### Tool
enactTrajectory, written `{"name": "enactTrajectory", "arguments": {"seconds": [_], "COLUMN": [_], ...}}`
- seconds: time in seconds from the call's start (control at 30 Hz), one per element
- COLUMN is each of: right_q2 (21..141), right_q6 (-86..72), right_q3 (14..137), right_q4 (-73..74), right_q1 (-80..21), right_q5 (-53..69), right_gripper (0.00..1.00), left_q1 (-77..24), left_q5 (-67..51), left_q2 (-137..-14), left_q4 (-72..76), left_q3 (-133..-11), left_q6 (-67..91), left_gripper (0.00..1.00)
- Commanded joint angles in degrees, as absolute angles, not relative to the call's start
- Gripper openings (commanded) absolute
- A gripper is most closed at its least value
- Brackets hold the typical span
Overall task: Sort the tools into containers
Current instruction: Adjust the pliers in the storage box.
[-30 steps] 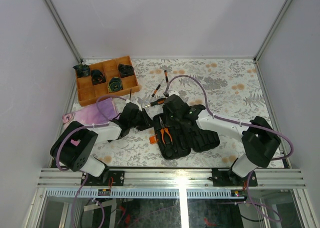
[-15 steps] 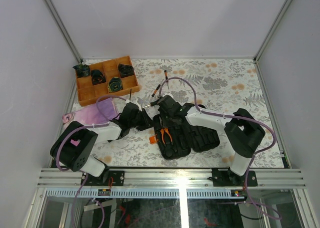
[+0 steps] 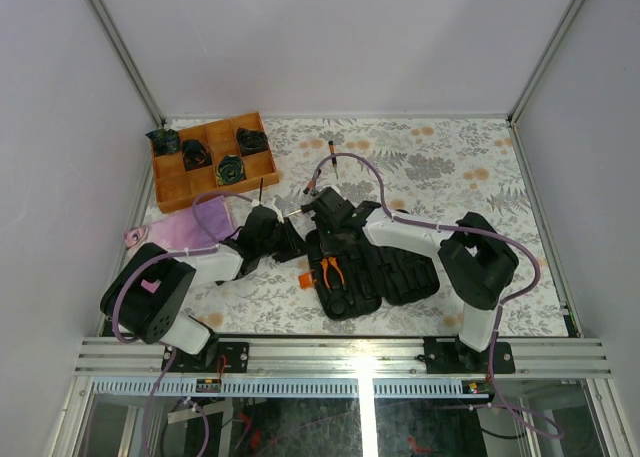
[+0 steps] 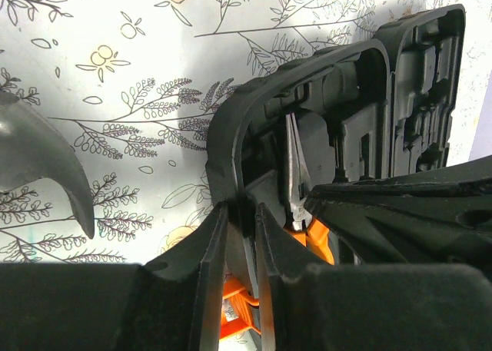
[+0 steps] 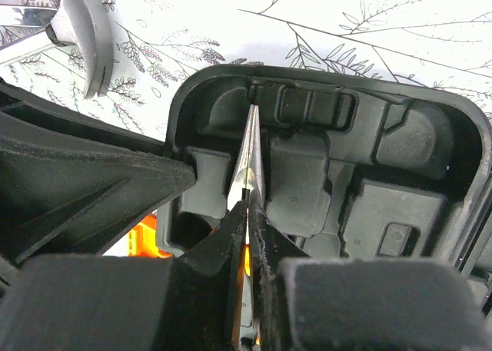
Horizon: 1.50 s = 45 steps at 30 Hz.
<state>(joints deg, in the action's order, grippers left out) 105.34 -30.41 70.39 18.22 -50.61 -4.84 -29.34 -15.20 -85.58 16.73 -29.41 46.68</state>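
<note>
The left arm (image 3: 215,262) and right arm (image 3: 420,235) lay stretched inward, low; the left gripper (image 4: 240,213) and right gripper (image 5: 247,206) were pinched nearly closed.

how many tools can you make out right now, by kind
thin drivers: 2
pliers: 1
hammer: 1
total: 4
not counted: thin black stick beside the wooden tray, too small to identify

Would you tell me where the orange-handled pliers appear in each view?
Top external: pliers lie in the tool case's left half.
Left wrist: right of centre, steel nose above orange handles.
Right wrist: centre, nose edge-on inside the case.
Shared landmark: the case's rounded rim.
</note>
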Motion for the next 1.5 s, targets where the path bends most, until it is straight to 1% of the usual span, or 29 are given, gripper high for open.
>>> {"name": "enactTrajectory", "arguments": {"seconds": [0.0,0.27,0.5,0.6,0.7,0.83,0.97,1.13,1.3,1.47], "right_q2": [107.56,112.29,117.14,118.16,115.55,104.99,97.56,96.95,96.35,96.70], "right_q6": [-29.71,-29.16,-29.87,-30.14,-29.64,-27.53,-25.87,-26.36,-29.15,-30.15], "right_q3": [72.64,73.92,73.82,73.38,72.29,69.64,67.89,67.39,62.25,60.36], "right_q4": [22.95,27.38,30.91,30.93,28.66,22.27,19.11,20.87,17.29,15.71], "right_q1": [-50.46,-52.25,-52.97,-53.21,-53.18,-53.24,-53.20,-53.22,-53.28,-53.48], "right_q5": [-4.01,-3.25,-3.39,-3.43,-4.41,-6.52,-7.72,-2.79,3.47,7.20], "right_gripper": [0.08,0.06,0.01,0.00,0.00,0.01,0.06,0.09,0.12,0.16], "left_q1": [-30.06,-30.10,-30.23,-30.40,-30.41,-30.41,-30.34,-30.38,-30.33,-30.37], "left_q5": [-16.11,-16.18,-16.22,-16.18,-15.97,-14.97,-14.69,-14.61,-14.48,-14.40], "left_q2": [-84.88,-85.24,-85.29,-85.39,-85.13,-84.45,-84.54,-84.81,-84.41,-84.54], "left_q4": [15.82,15.85,16.08,16.14,15.79,15.08,14.70,14.86,14.60,14.48], "left_q3": [-29.00,-29.18,-29.21,-29.20,-29.11,-28.92,-29.07,-29.18,-29.01,-29.02], "left_q6": [46.00,46.05,46.15,46.21,46.22,46.36,46.32,46.57,46.58,46.49], "left_gripper": [0.11,0.11,0.10,0.09,0.09,0.09,0.09,0.08,0.08,0.08]}}
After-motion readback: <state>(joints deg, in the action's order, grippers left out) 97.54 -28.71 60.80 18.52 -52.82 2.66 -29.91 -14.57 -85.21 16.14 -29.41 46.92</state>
